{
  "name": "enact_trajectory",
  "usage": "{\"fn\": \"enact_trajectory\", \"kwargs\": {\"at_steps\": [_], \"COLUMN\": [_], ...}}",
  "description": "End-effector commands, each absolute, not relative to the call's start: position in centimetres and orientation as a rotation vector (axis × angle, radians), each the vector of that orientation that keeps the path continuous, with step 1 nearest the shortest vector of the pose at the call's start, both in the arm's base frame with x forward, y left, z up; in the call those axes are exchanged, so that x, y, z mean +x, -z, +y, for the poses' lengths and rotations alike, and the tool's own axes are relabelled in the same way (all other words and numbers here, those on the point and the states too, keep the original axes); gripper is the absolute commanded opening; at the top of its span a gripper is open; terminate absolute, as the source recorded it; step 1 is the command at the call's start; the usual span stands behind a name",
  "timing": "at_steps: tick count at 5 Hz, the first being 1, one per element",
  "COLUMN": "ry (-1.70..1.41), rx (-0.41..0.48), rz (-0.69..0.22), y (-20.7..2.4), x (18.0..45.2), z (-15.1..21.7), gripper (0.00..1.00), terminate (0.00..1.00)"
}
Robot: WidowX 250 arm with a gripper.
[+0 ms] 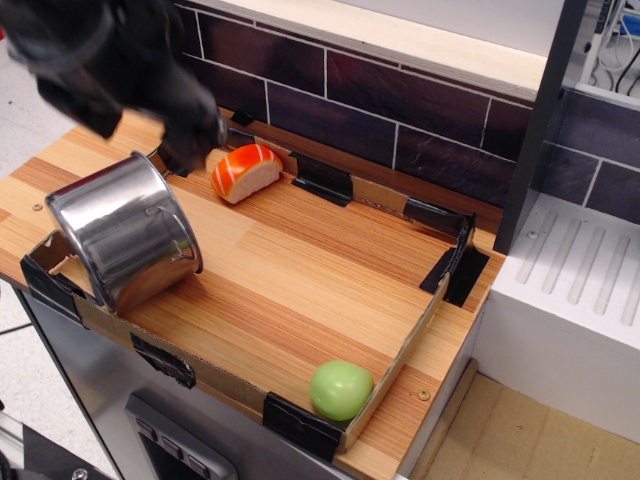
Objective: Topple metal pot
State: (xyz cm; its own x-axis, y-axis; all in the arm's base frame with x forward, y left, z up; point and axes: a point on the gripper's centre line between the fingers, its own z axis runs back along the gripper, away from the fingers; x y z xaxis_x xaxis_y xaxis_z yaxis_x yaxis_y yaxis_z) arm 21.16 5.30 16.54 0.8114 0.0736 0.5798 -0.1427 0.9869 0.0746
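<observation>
The metal pot is shiny steel and lies tipped on its side at the front left of the wooden board, its base toward the front left and a wire loop handle facing up. My gripper is a blurred black mass at the top left, above and behind the pot and apart from it. Its fingers are smeared by motion, so I cannot tell whether they are open or shut. Nothing shows held in it.
An orange and white sushi piece lies behind the pot. A green ball sits in the front right corner. A low cardboard rim with black tape bounds the board. A dark tiled wall stands behind, a white drainer at right.
</observation>
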Motion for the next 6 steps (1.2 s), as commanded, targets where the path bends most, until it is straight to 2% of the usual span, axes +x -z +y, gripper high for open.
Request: {"fn": "enact_trajectory", "kwargs": {"at_steps": [1,2,6], "ry": [-0.128,-0.105,-0.105], "rx": [0.059,0.029,0.029], "rz": [-0.684,-0.707,-0.707], "y": [-22.9,-24.4,-24.4], "x": [21.9,22.0,22.0], "z": [7.1,7.8,7.8], "gripper": [1.0,1.0,1.0], "terminate": [0.0,0.0,0.0]}}
